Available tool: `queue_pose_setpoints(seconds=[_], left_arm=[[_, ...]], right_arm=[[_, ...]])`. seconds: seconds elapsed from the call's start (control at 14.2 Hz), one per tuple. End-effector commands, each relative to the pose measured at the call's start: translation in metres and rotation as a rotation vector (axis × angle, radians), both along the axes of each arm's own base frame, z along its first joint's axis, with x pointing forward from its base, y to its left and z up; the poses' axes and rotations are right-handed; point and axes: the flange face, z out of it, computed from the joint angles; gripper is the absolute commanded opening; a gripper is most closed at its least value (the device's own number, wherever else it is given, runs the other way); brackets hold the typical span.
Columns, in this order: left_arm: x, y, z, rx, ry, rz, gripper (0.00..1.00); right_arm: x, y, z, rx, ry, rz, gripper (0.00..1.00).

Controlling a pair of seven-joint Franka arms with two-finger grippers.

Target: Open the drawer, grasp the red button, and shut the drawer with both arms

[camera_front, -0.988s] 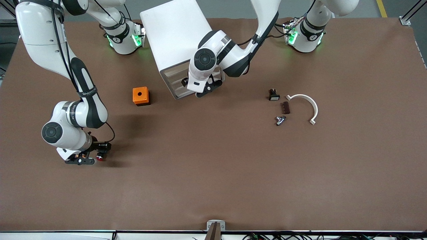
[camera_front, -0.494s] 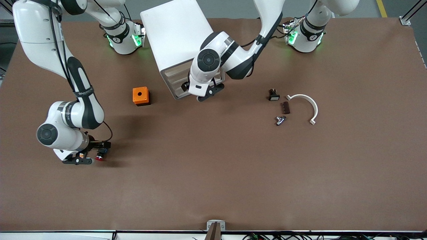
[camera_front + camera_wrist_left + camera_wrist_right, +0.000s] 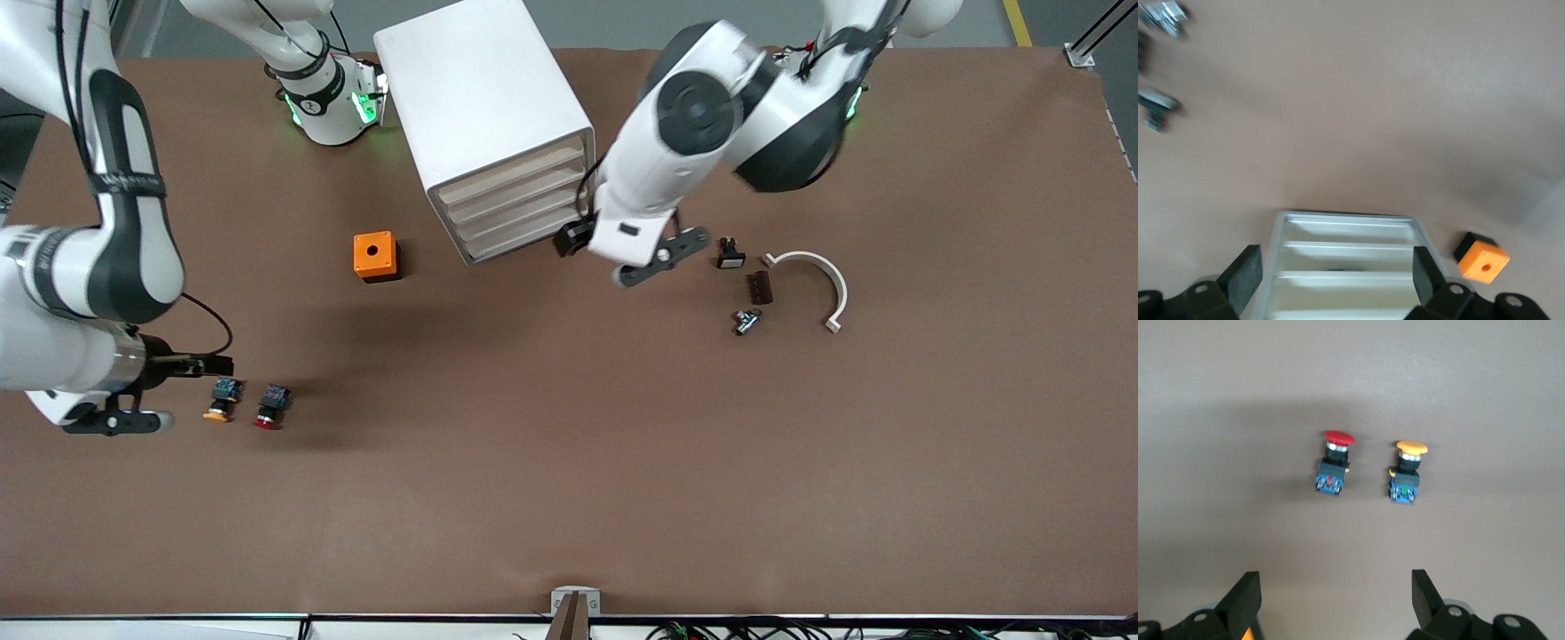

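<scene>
The red-capped button (image 3: 270,406) (image 3: 1333,463) lies on the table toward the right arm's end, beside a like button with an orange-yellow cap (image 3: 220,401) (image 3: 1408,473). My right gripper (image 3: 191,382) (image 3: 1331,597) is open and empty, drawn back from both buttons and touching neither. The white drawer cabinet (image 3: 484,116) (image 3: 1345,267) stands near the arms' bases, and all its drawer fronts look flush. My left gripper (image 3: 613,253) (image 3: 1335,277) hangs open and empty in the air in front of the drawers.
An orange box with a hole (image 3: 375,256) (image 3: 1481,257) sits beside the cabinet. Toward the left arm's end lie a white curved piece (image 3: 837,276), two small black parts (image 3: 729,253) (image 3: 760,286) and a metal fitting (image 3: 747,320).
My right gripper let go of the red button and pulled back from it. My left gripper rose away from the drawer fronts toward the small parts; the drawers now show fully.
</scene>
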Motion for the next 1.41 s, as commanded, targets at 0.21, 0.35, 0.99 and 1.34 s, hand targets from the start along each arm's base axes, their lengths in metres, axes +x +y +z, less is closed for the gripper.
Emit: queue_pose_setpoints(seconds=[0.21,0.35,0.99,1.34], left_arm=[[0.018,0.146,0.077,-0.023,-0.024,-0.201,0.99],[0.015,0.179,0.089,0.067,-0.044,-0.293,0.99],[0.032,0.346,0.101,0.044,-0.063,-0.406,0.99],[0.044,0.365,0.076,0.081,-0.092,-0.42,1.0]], right_arm=[[-0.004,-0.018,0.089,-0.012,0.01,-0.033,1.0],[-0.011,-0.035,0.109,-0.003,-0.018,-0.056,1.0],[-0.023,-0.044,0.174,0.001,-0.071,-0.073,1.0],[-0.062,-0.028,0.225,0.031,-0.106,-0.089,1.0]])
